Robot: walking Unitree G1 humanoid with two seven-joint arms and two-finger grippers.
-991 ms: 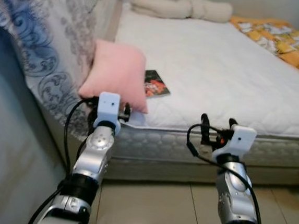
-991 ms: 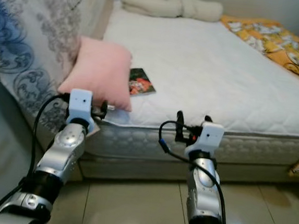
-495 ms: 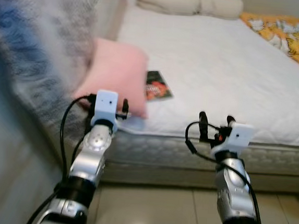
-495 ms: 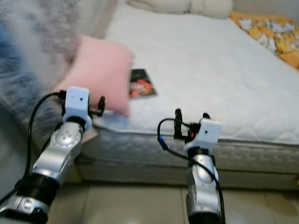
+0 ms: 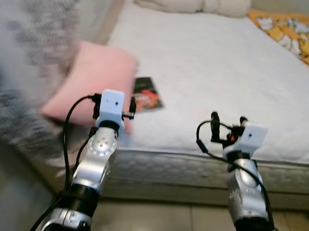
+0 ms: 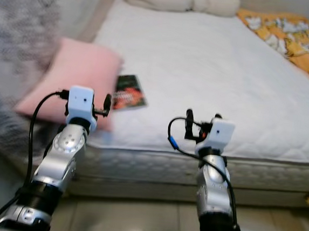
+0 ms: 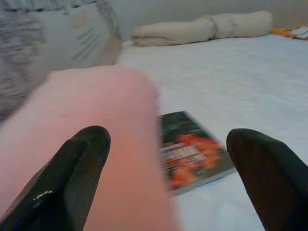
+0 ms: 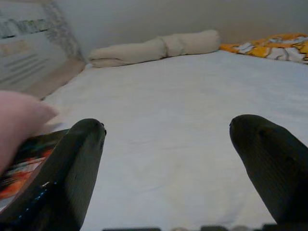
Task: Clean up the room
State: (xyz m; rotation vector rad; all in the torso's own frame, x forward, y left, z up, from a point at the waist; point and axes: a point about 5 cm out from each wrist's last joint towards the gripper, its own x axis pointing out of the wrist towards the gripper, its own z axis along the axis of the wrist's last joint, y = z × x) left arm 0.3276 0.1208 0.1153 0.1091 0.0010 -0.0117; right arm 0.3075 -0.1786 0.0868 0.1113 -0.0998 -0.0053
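In the left eye view the left gripper [image 5: 114,103] is raised before a pink pillow [image 5: 92,83] at the near left edge of the white mattress [image 5: 234,68], a book [image 5: 147,94] lying just right of it; the right gripper [image 5: 228,127] hangs over the near edge. The left wrist view shows spread fingers [image 7: 72,178] framing pillow and book. The right wrist view shows fingers [image 8: 62,178] spread, holding nothing, a rolled beige blanket [image 8: 154,47] far off
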